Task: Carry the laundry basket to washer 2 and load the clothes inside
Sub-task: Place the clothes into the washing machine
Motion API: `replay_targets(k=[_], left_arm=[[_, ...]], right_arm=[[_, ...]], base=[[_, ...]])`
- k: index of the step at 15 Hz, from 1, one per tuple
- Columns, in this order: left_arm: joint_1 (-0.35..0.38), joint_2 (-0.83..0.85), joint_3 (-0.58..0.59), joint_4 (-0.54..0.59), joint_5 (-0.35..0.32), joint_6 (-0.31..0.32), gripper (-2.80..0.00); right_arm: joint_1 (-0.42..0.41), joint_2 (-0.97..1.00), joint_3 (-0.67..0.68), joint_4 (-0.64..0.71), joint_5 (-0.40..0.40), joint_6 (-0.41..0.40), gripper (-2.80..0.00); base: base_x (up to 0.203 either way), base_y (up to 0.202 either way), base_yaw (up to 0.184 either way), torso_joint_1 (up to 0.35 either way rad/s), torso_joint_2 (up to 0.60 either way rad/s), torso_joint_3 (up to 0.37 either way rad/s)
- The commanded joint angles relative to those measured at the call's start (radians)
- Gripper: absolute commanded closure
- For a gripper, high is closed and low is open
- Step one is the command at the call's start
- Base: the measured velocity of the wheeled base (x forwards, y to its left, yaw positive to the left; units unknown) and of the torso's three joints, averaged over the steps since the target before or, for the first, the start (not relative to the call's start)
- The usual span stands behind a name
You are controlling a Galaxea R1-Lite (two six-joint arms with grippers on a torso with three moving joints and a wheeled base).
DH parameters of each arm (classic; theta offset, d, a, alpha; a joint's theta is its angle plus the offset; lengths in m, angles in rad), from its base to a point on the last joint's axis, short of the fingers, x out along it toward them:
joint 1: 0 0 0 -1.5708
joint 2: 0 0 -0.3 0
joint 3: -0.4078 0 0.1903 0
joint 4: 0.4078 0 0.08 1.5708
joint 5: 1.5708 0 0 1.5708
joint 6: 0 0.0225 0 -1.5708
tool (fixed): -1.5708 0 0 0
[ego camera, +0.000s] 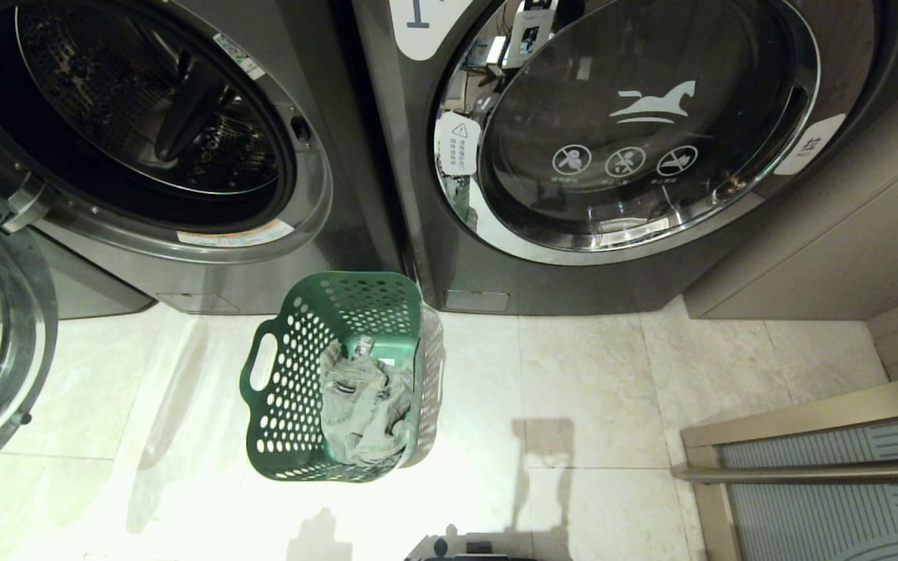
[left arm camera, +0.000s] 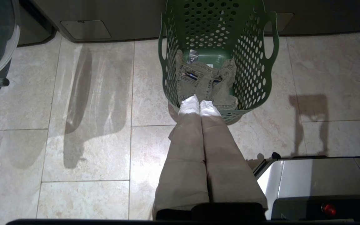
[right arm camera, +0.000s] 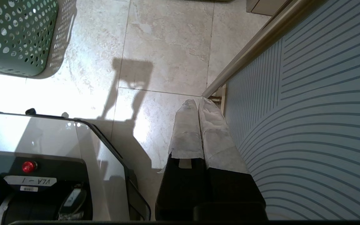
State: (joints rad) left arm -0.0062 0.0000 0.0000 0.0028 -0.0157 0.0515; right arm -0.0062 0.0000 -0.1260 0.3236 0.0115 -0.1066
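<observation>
Both grippers, left (left arm camera: 199,104) and right (right arm camera: 197,104), hang clenched and empty (nothing begun), so next comes grasping the laundry basket (ego camera: 285,389) handles.

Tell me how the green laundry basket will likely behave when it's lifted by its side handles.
The laundry basket looks like rigid perforated plastic, so it should probably keep its shape. It holds only the clothes, so it is likely light. They lie toward one side, so it may tilt slightly.
</observation>
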Motion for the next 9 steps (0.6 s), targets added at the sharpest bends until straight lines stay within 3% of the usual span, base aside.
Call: replay_targets(k=[1,6,9], left_arm=[[0.0,0.002,0.002,0.0,0.0,0.001,0.0],[0.0,0.002,0.002,0.0,-0.001,-0.001,0.0],[0.0,0.002,0.002,0.0,-0.001,-0.001,0.0]], right_arm=[[0.0,0.002,0.0,0.002,0.001,-0.001,0.0],[0.0,0.002,0.0,0.002,0.001,-0.001,0.0],[0.0,0.002,0.0,0.002,0.001,-0.001,0.0]], base=[[0.0,0.0,0.0,0.0,0.0,0.0],[0.0,0.0,0.0,0.0,0.0,0.0],[0.004,0.107,-0.006,0.002,0.0,0.002]])
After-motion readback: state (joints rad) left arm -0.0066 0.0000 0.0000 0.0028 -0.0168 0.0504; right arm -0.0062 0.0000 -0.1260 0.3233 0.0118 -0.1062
